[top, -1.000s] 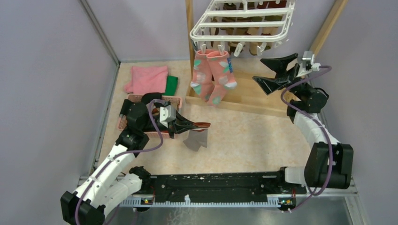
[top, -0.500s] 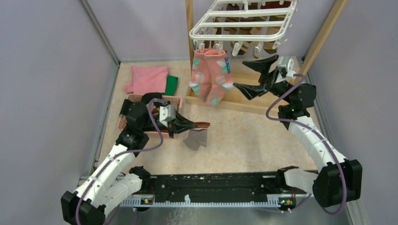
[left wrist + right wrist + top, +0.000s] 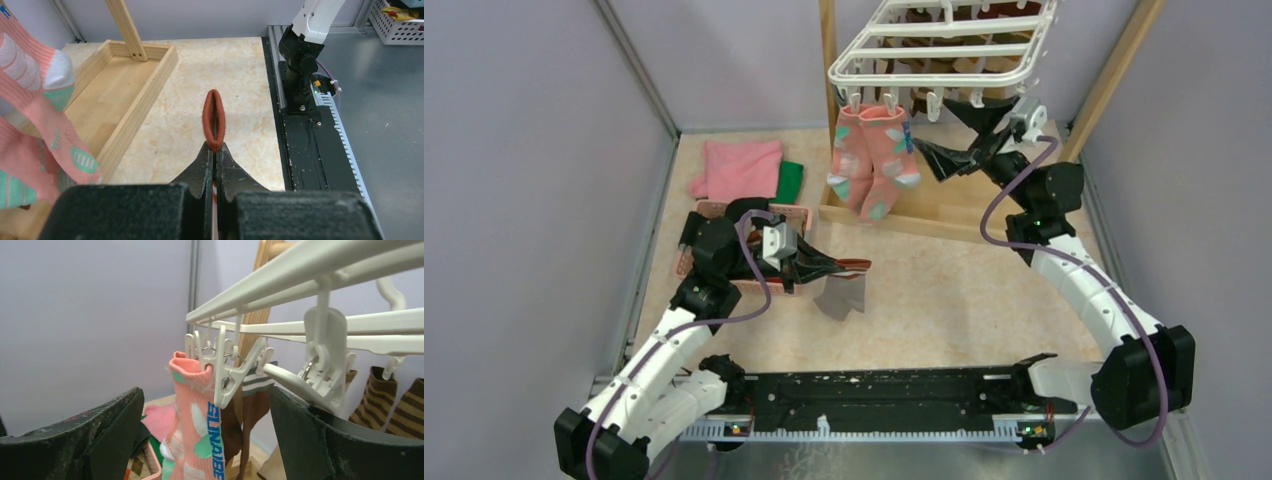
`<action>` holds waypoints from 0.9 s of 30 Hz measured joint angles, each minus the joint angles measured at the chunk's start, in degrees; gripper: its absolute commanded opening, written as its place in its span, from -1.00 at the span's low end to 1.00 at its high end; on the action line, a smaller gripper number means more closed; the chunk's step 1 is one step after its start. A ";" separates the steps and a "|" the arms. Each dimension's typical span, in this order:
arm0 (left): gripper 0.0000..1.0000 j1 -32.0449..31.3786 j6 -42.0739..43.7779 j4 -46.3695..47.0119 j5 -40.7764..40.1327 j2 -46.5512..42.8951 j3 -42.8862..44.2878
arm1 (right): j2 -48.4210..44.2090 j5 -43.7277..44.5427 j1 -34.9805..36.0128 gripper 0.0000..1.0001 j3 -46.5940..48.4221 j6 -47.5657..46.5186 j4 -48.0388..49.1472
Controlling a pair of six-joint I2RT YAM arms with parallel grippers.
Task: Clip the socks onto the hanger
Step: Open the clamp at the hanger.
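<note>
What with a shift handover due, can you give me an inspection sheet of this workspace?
Surface: beige marbled tabletop.
Job's things: pink socks clipped to the white hanger; striped socks hanging behind; grey sock not yet clipped.
Clutter: pink cloth, green cloth, pink basket.
Claws: left claw shut on the grey sock's red-brown cuff; right claw open, under the hanger's clips.
Cables: purple cables looped along both arms.
Surroundings: wooden frame, lilac walls.
</note>
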 measured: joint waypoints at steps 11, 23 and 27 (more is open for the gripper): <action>-0.99 0.48 -0.72 0.42 0.07 0.02 0.00 | 1.70 9.07 2.14 0.84 1.16 0.59 0.00; -0.99 0.63 -1.25 0.46 0.22 0.02 0.00 | 3.41 14.29 2.95 0.75 1.16 5.05 4.87; -0.99 0.83 -1.40 0.48 0.24 0.02 0.00 | 4.87 14.60 2.97 0.74 1.16 7.69 6.71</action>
